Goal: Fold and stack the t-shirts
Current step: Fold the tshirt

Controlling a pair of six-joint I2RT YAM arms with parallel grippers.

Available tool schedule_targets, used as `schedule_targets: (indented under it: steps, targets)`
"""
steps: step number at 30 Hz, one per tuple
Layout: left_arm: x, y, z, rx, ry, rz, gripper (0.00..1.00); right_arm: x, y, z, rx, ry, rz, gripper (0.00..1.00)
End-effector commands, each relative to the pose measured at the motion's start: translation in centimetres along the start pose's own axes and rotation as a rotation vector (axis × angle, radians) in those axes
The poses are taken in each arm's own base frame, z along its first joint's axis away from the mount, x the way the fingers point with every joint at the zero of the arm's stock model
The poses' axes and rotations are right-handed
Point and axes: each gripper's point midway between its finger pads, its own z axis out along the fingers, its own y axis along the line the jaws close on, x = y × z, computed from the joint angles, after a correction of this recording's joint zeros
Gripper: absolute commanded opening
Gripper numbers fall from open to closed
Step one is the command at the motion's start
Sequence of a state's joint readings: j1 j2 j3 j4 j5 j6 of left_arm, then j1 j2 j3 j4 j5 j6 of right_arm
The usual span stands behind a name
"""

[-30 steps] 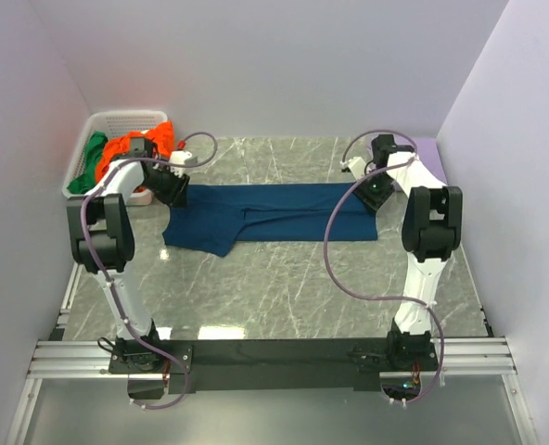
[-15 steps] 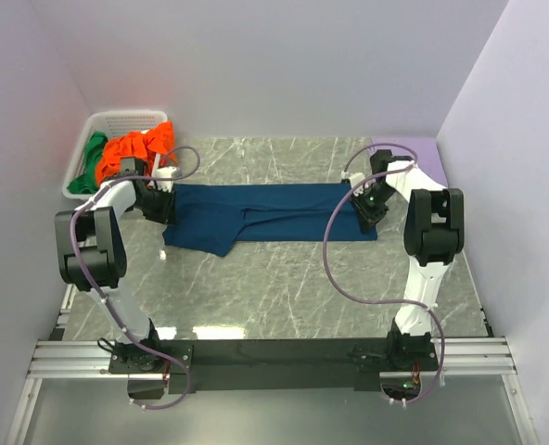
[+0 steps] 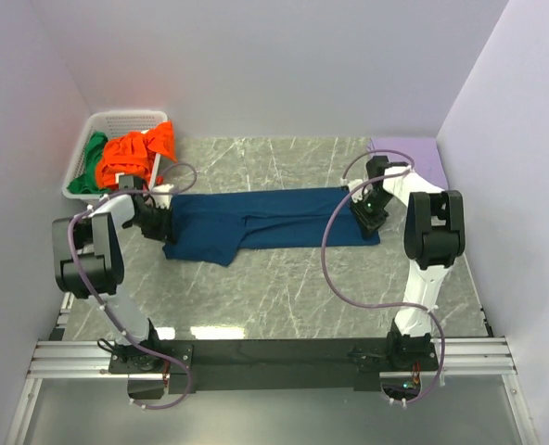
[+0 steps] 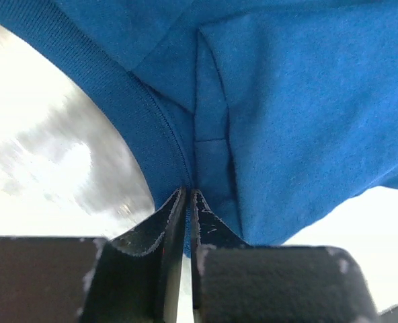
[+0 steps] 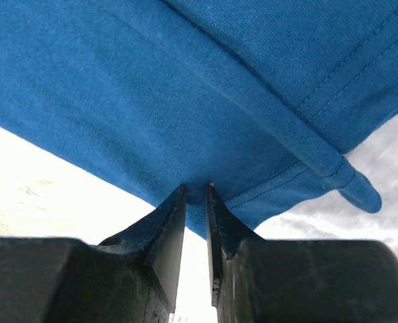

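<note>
The navy blue t-shirt [image 3: 265,221] lies as a long folded strip across the marble table. My left gripper [image 3: 166,222] is shut on its left end; in the left wrist view the jaws [image 4: 187,195] pinch the ribbed edge of the blue cloth [image 4: 300,101]. My right gripper [image 3: 364,215] is shut on the shirt's right end; in the right wrist view the jaws [image 5: 196,190] clamp the hemmed edge of the cloth [image 5: 185,87]. Orange [image 3: 137,148] and green [image 3: 91,156] t-shirts lie heaped in the basket. No white print shows on the navy shirt.
A white slotted basket [image 3: 108,123] stands at the back left corner. A lilac sheet [image 3: 409,148] lies at the back right. Walls close in the table on three sides.
Both grippers have moved toward the near side, dragging the navy shirt's ends with them. The left arm has swung lower and further left.
</note>
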State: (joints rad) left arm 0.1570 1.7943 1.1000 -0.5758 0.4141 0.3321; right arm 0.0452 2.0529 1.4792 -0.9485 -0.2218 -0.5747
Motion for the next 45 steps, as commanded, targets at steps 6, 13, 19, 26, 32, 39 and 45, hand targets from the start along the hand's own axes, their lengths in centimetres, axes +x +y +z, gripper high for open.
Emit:
schedule_targets:
  steps: [6, 13, 19, 26, 32, 39, 45]
  targets:
    - [7.0, -2.1, -2.3, 0.01, 0.16, -0.01, 0.14, 6.5, 1.3, 0.6, 0.014, 0.164, -0.051, 0.26]
    - [2.8, -7.1, -8.7, 0.149, -0.132, 0.363, 0.41, 4.7, 2.3, -2.2, -0.017, 0.059, -0.076, 0.36]
    - [3.7, -11.2, -8.8, 0.117, -0.122, 0.703, 0.45, 2.4, 3.8, -4.8, -0.082, -0.029, -0.061, 0.41]
    - [5.5, -16.2, -4.4, 0.147, -0.037, 0.768, 0.48, 1.9, 3.3, -4.8, -0.058, -0.046, -0.028, 0.41]
    - [6.3, -18.5, -0.5, 0.117, 0.006, 0.802, 0.49, 1.8, 2.9, -4.4, -0.057, -0.04, -0.003, 0.4]
    - [6.5, -20.1, 2.4, 0.151, 0.055, 0.847, 0.49, 2.2, 2.1, -4.5, -0.038, -0.029, 0.005, 0.4]
    - [8.7, -19.9, 4.1, 0.186, 0.152, 0.854, 0.32, 2.2, 1.6, -4.5, -0.034, -0.026, 0.012, 0.4]
